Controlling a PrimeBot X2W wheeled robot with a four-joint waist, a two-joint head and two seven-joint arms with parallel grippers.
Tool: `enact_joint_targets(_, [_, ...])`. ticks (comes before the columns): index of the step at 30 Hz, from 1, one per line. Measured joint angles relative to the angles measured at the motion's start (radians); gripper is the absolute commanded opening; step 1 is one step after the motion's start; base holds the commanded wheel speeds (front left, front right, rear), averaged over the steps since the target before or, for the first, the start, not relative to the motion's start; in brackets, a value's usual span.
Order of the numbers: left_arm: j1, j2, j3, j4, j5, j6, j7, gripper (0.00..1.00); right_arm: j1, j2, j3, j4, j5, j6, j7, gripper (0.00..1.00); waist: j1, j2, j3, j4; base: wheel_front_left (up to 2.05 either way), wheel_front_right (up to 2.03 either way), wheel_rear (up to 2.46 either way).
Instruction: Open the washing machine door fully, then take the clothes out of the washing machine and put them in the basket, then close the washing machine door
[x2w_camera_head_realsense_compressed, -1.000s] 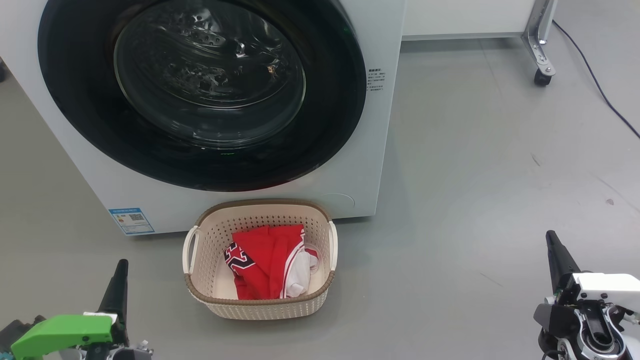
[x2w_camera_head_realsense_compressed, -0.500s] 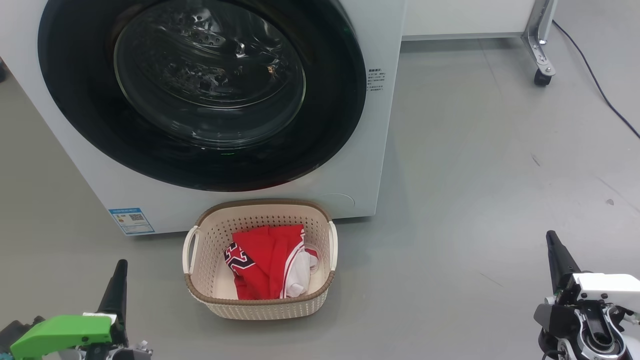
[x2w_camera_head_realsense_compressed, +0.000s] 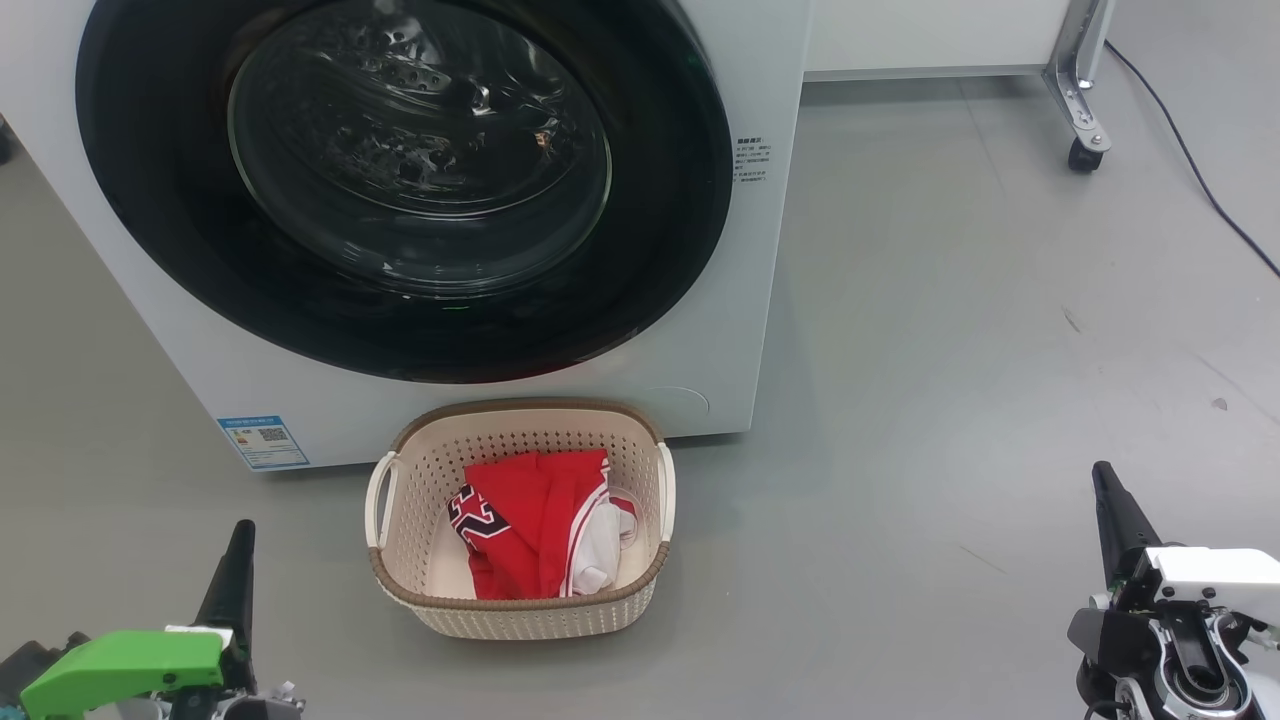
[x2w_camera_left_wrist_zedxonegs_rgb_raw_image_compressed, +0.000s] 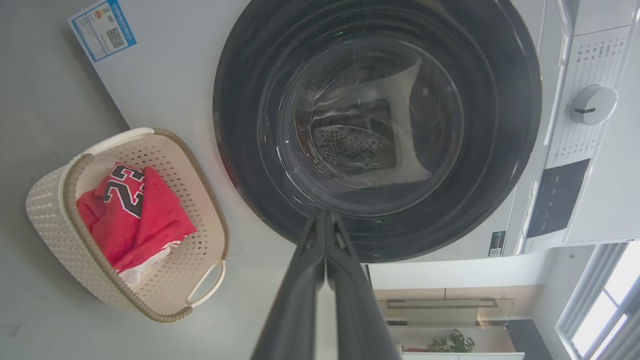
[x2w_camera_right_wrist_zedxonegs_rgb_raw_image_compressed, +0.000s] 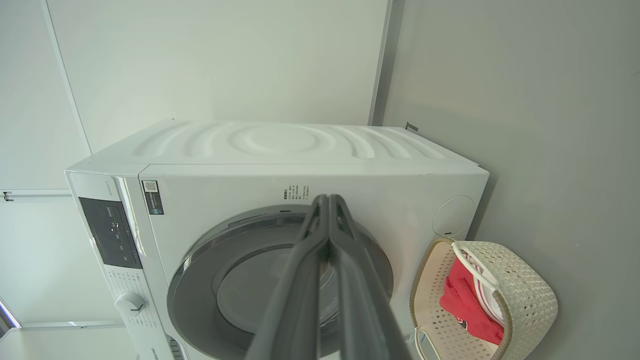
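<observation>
The white washing machine (x2w_camera_head_realsense_compressed: 730, 300) stands ahead with its round black-rimmed door (x2w_camera_head_realsense_compressed: 660, 200) closed flat against the front. On the floor just in front of it sits the cream basket (x2w_camera_head_realsense_compressed: 520, 612), holding the red and white clothes (x2w_camera_head_realsense_compressed: 535, 535) with a number print. My left gripper (x2w_camera_head_realsense_compressed: 240, 535) hangs shut at the lower left, well left of the basket, with nothing in it. At the lower right my right gripper (x2w_camera_head_realsense_compressed: 1103, 478) is shut and empty, far from the basket. The left wrist view shows the door (x2w_camera_left_wrist_zedxonegs_rgb_raw_image_compressed: 500, 200), the basket (x2w_camera_left_wrist_zedxonegs_rgb_raw_image_compressed: 50, 215) and the clothes (x2w_camera_left_wrist_zedxonegs_rgb_raw_image_compressed: 135, 220).
Grey floor (x2w_camera_head_realsense_compressed: 950, 400) spreads out to the right of the machine. A white cabinet on a castor leg (x2w_camera_head_realsense_compressed: 1085, 140) stands at the back right, with a dark cable (x2w_camera_head_realsense_compressed: 1190, 160) trailing along the floor. A blue label (x2w_camera_head_realsense_compressed: 262, 442) marks the machine's lower left corner.
</observation>
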Motion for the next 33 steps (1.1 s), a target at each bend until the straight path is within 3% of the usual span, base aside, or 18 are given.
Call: enact_joint_targets(33, [-0.004,-0.001,0.006,0.005,0.0,0.0,0.004,0.0,0.0,0.002,-0.003,0.004,0.0,0.0,0.002,0.0,0.0,0.0,0.0,0.0,0.0,0.0,0.0])
